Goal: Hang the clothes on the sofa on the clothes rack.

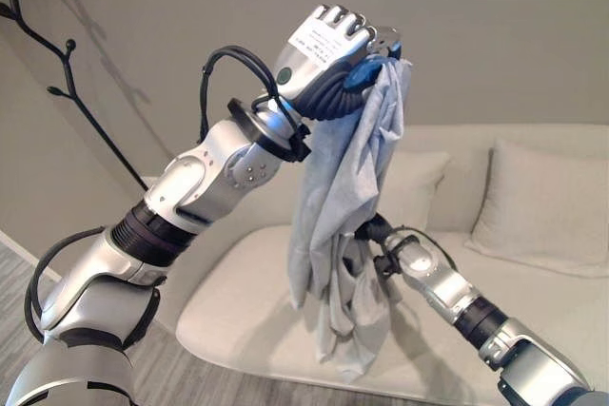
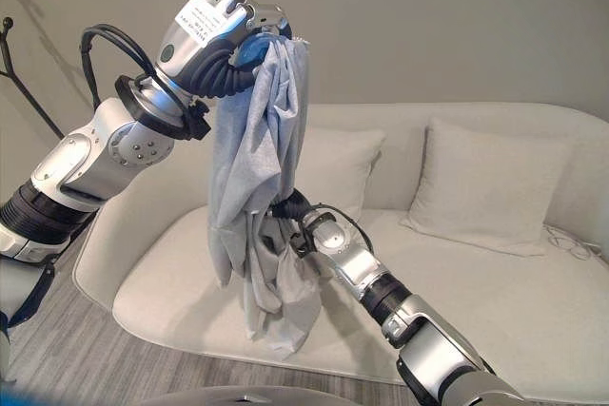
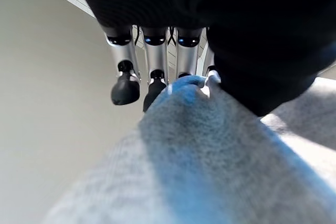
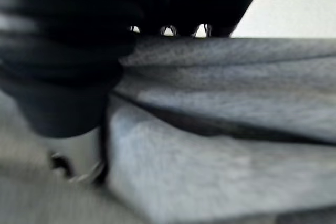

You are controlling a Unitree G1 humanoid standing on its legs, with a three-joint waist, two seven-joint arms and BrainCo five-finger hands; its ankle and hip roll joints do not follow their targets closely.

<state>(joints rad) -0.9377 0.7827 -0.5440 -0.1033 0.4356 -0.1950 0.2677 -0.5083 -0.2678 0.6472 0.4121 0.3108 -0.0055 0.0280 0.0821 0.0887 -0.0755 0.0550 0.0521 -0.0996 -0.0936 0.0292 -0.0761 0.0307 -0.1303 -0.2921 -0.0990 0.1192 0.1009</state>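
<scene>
Left hand (image 1: 328,40): raised high over the sofa (image 2: 495,282), fingers curled round the top of the grey garment (image 2: 257,197), which hangs from it in long folds with the hem still touching the seat cushion.
Right hand (image 1: 373,231): low, pushed into the folds about midway down; whether it grips or merely props the cloth cannot be told (fingers buried).
Garment: soft grey knit, heathered, limp and heavy-draping, bunched thick at the grasp; a bright blue piece shows at the pinch point.
Clothes rack (image 1: 67,92): thin black branching stem with knob ends, standing well apart at the robot's left.
Sofa: pale, rounded, matte upholstery, two square cushions (image 2: 490,187) at the back.
Risks, as judged: a bunched grasp may slip under the cloth's weight; trailing folds could drag or snag on the carry; a small knob may catch only a loose fold and let the garment slide off.
</scene>
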